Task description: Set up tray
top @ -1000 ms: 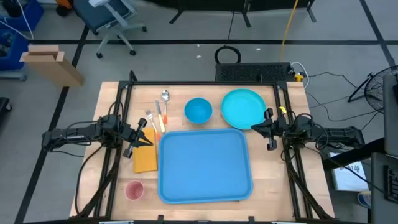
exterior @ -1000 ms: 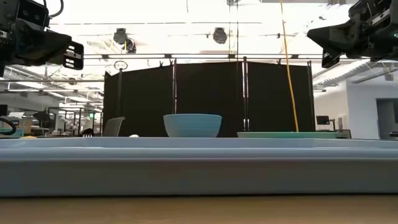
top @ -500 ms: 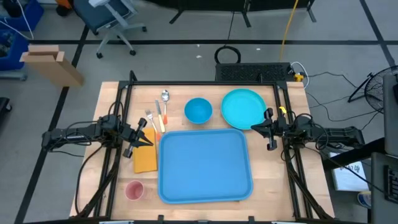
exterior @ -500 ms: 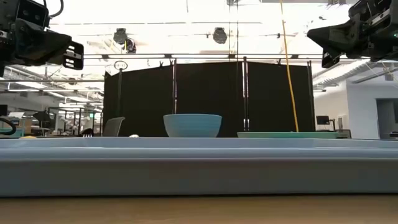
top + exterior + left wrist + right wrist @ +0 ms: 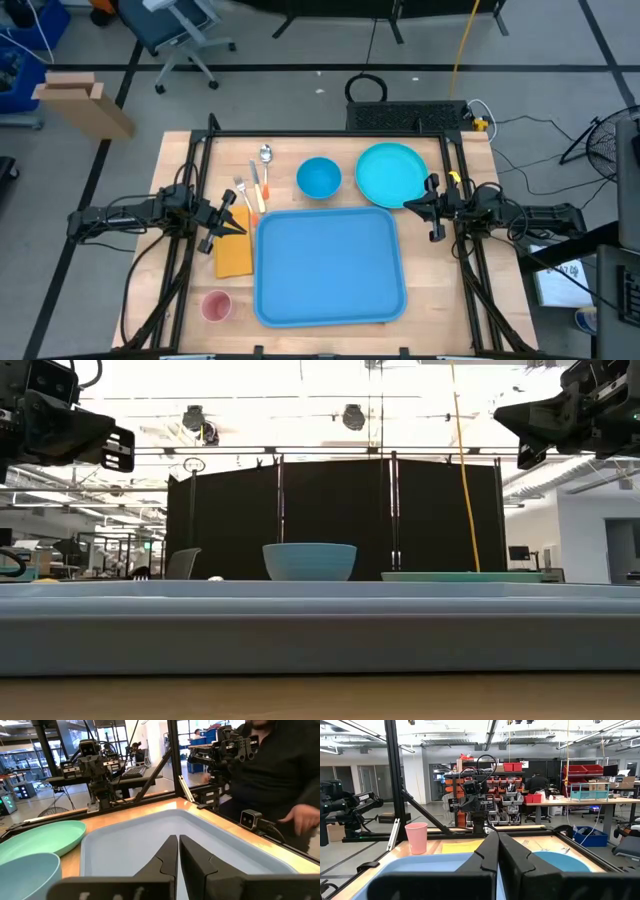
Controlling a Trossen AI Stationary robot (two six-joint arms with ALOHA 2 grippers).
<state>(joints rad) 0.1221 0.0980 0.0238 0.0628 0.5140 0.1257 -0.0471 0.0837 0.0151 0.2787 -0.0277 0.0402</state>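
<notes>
Left arm reaches in from the left edge of the table, raised above the surface. The left gripper (image 5: 222, 222) has its 2 fingers (image 5: 167, 857) pressed nearly together, holding nothing. It hangs just above the far end of an orange napkin (image 5: 233, 254), which lies flat just left of the tray.

Near left corner: a pink cup (image 5: 216, 305) stands upright, near the napkin's near end and just left of the tray.

Far left: a fork (image 5: 242, 194), an orange-handled knife (image 5: 255, 186) and a spoon (image 5: 266, 167) lie side by side, beyond the tray's far left corner.

Centre: the tray (image 5: 330, 266), big, blue, flat, with nothing on it, sits on the near half of the wooden table (image 5: 440, 300), between the 2 arms. In the low view its rim (image 5: 320, 620) fills the whole width.

Far centre: a blue bowl (image 5: 318, 177) stands upright just beyond the tray's far edge.

Far right: a round teal plate (image 5: 391, 173) lies flat, next to the bowl, close to the tray's far right corner.

Right arm comes in from the right edge, also raised. The right gripper (image 5: 425, 205) has its fingers (image 5: 490, 852) fully together and empty, just beside the plate's near right rim, off the tray's far right corner.

A person's hand (image 5: 302, 817) shows beyond the table in the left wrist view.
</notes>
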